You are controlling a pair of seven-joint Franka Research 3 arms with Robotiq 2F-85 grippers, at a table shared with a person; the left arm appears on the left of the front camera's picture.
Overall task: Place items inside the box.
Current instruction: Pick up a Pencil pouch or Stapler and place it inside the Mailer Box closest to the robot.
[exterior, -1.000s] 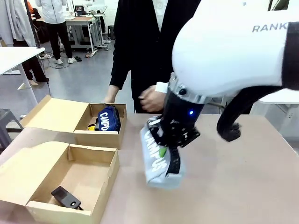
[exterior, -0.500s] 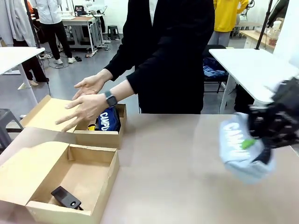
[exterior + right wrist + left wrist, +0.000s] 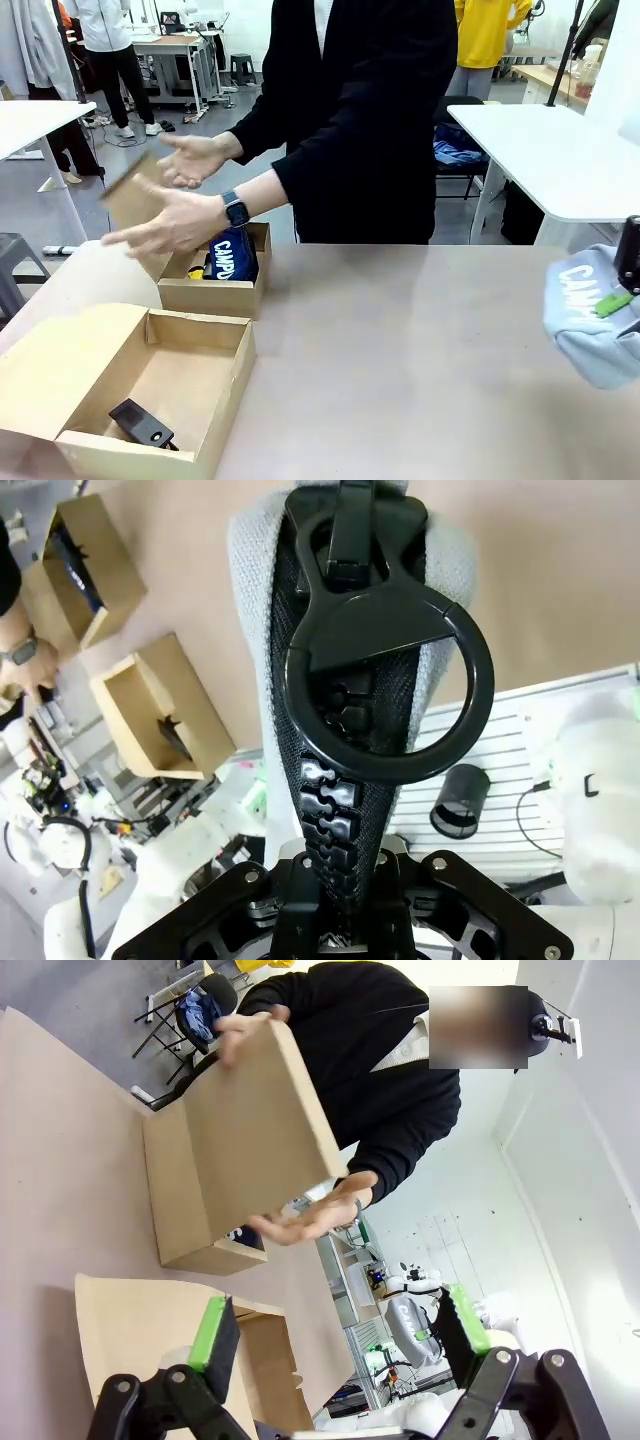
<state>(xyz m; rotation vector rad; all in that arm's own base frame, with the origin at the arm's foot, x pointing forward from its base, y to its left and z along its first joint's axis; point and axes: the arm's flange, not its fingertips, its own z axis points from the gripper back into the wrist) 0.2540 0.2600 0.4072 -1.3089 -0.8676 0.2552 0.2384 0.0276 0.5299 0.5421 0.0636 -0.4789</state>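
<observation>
Right pincer (image 3: 627,285): closed, gripping the grey pouch (image 3: 588,325) and holding it clear above the bench (image 3: 420,360) at the right edge. White print on the pouch is reading "CAMP"; the rest is hidden by the gripper. In the right wrist view the jaws are clamping the pouch's black zip, with a large black zip ring (image 3: 385,685) lying over it.

Left pincer (image 3: 335,1330): we are seeing both green pads standing wide apart, nothing between them, so open.

Far box (image 3: 215,296), toward the bench's far left corner: cardboard, holding a navy pouch (image 3: 233,258) standing on end. Its lettering is reading "CAMPU" before the box wall cuts it off. A small yellow piece (image 3: 196,271) is showing just beside the pouch, too little of it to name. The person's hands (image 3: 172,226) are holding this box's lid (image 3: 132,196) tilted up, one hand on either side; the lid is blurring. A dark watch (image 3: 236,211) is sitting on the nearer wrist.

Near box (image 3: 232,385), at the bench's near left corner: cardboard, lid lying open to the left. A small black device (image 3: 142,424) is lying on its floor by the near wall.
</observation>
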